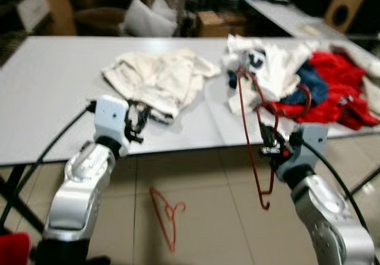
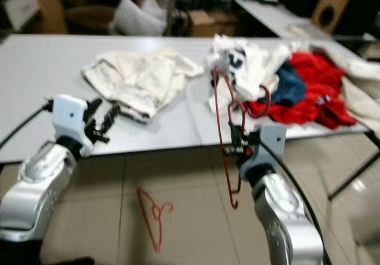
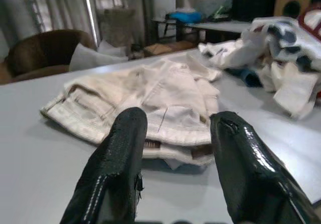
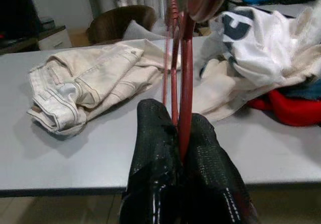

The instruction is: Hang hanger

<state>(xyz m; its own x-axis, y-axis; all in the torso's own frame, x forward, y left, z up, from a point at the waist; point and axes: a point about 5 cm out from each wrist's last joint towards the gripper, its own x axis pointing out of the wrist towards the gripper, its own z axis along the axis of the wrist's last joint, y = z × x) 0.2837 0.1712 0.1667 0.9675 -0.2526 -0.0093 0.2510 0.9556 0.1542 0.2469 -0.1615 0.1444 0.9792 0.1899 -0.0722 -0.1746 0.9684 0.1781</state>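
**Hanger up in my right gripper, second one on the floor**

Hanger (image 1: 256, 128) first: it's red wire, and my right gripper (image 1: 271, 148) has its two black fingers (image 4: 155, 148) clamped tight on the wire, holding it up at the near edge of the grey table (image 1: 53, 98). The frame's lower end dangles below the table edge, over the tiled floor (image 1: 208, 217), while the hook rises in front of the laundry. Behind it sits a pile of clothes (image 1: 309, 81), white on top, red and blue beneath, heaped on the table's right side.

Over on my left, my left gripper (image 1: 138, 122) hovers just above the table's near edge, fingers (image 3: 118, 158) spread apart and holding nothing. Right ahead of them lie cream trousers (image 1: 157, 78), folded loosely and resting flat on the table, well apart from the clothes pile.

Down on the floor, between my two arms, lies a second red hanger (image 1: 166, 214), flat on the tiles. A brown chair (image 3: 45, 50) stands beyond the table.
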